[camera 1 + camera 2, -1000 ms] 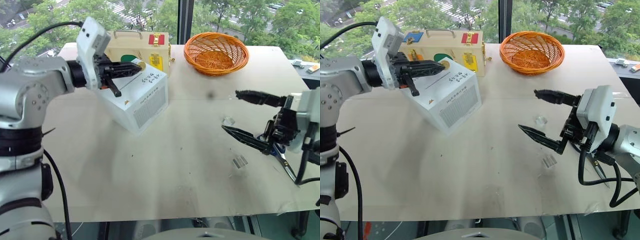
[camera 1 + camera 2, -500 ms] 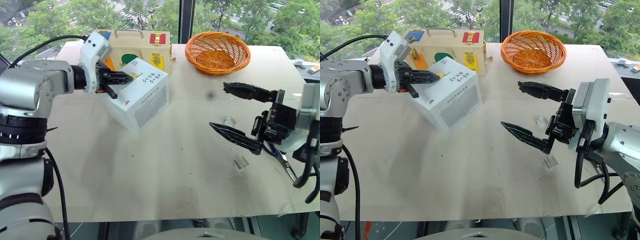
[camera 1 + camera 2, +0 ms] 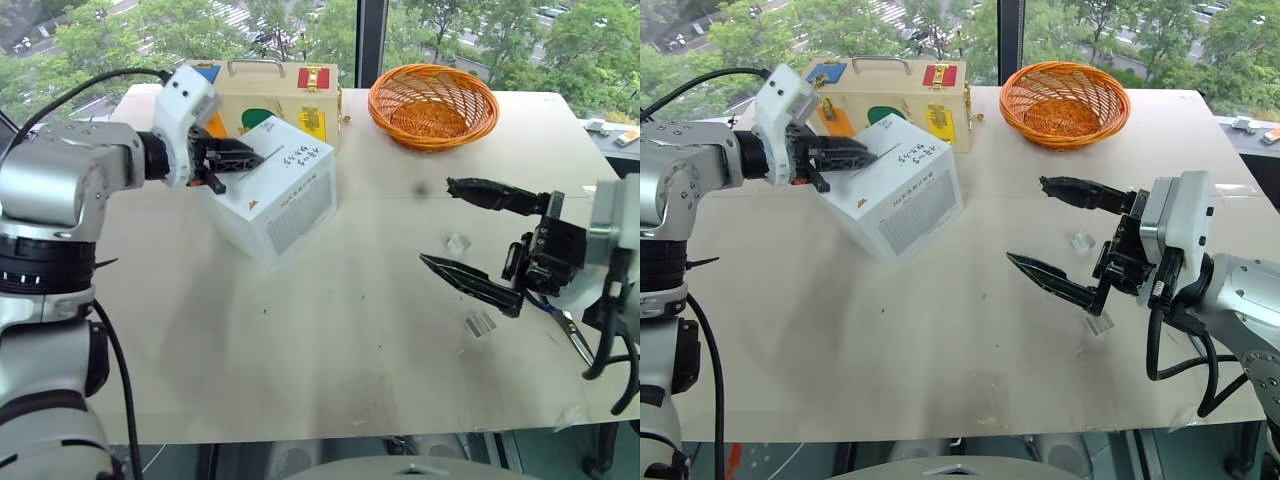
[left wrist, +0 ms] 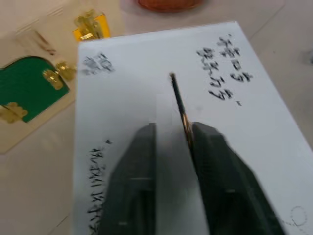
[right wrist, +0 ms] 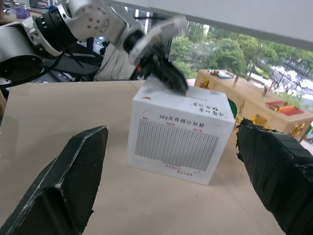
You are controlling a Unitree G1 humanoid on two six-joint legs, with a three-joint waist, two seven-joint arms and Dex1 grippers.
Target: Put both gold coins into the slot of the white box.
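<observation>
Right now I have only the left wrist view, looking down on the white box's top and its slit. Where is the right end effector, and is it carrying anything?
Observer: The right end effector hangs over the table, well to the right of the white box. Its fingers are wide apart with nothing between them.
Operator: What lies near it?
Observer: Two small clear holders lie on the table beside it, one under the gap between its fingers, the other nearer the robot.
Operator: Which side of the box faces us?
Observer: The dotted grille side faces the robot, turned slightly to the right.
</observation>
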